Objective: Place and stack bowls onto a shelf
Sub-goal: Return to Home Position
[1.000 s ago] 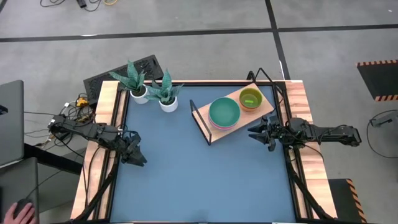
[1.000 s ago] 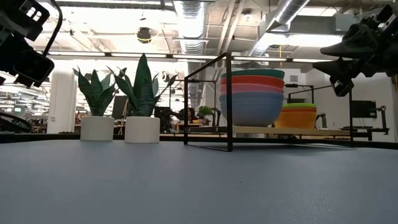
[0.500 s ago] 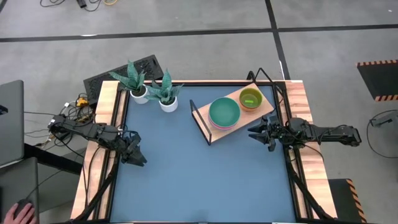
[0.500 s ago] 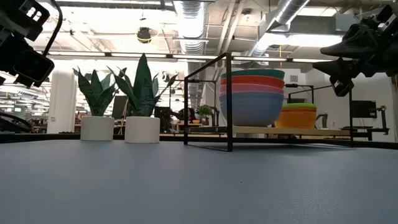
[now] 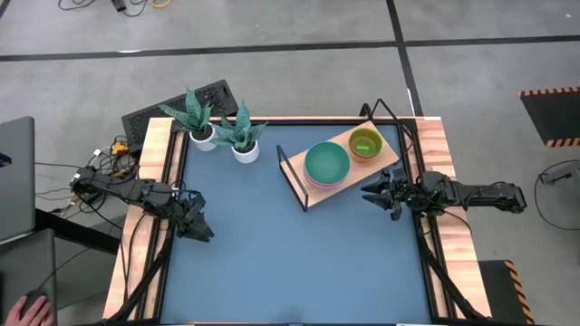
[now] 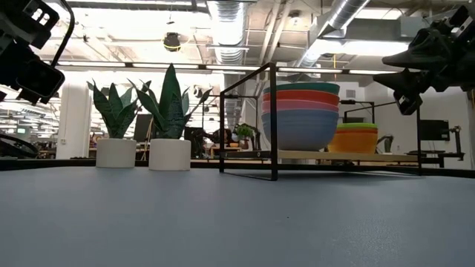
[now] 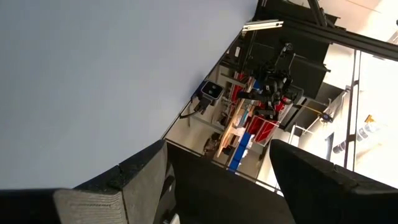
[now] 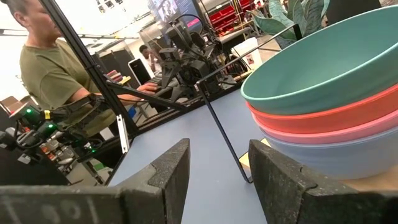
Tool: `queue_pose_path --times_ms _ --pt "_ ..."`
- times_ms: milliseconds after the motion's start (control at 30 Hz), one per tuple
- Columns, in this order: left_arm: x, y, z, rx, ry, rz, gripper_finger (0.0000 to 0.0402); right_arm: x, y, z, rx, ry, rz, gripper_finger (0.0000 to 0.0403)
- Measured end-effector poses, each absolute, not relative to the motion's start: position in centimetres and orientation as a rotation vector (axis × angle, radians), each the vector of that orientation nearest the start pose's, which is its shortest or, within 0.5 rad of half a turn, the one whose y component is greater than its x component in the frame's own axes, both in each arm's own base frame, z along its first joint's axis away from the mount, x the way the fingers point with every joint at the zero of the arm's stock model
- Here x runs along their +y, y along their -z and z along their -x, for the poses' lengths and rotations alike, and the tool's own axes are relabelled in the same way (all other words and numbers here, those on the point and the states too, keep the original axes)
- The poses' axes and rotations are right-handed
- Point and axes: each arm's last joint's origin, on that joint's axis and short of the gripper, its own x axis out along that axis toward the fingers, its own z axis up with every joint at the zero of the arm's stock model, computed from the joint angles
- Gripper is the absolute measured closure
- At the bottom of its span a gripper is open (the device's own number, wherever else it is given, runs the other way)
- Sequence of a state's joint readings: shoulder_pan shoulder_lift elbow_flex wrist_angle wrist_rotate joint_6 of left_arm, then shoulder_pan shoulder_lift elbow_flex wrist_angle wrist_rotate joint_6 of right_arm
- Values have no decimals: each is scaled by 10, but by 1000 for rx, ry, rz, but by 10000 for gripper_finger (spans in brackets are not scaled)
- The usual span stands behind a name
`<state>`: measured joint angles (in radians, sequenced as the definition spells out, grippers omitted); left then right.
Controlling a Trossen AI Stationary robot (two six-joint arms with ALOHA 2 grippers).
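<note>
The shelf (image 5: 385, 159), a light-wood board on a black wire frame, stands at the table's far right. On it rests a stack of larger bowls (image 5: 326, 164), dark green on top, then coral-red, pink and blue (image 6: 300, 127). Beside it sits a stack of small bowls (image 5: 366, 143) with lime green on top (image 6: 357, 136). My right gripper (image 5: 375, 194) is open and empty, just on the near side of the shelf at the table's right edge. My left gripper (image 5: 201, 230) is open and empty at the table's left edge.
Two white pots with spiky green plants (image 5: 222, 134) stand at the table's far left. Wooden rails (image 5: 154, 172) run along the table's sides. The blue table surface (image 5: 290, 254) stretches between the arms. A person (image 8: 53, 68) shows beyond the table in the right wrist view.
</note>
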<state>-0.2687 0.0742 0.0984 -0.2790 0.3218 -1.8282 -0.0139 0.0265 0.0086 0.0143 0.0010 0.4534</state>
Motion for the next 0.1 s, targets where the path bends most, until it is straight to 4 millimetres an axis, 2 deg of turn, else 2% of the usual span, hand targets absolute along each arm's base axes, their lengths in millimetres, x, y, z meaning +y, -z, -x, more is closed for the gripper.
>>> queue_pose_path --times_ms 100 --pt "-33 -165 -87 717 177 1764 132 -1 -166 -99 1 15 -453 214"
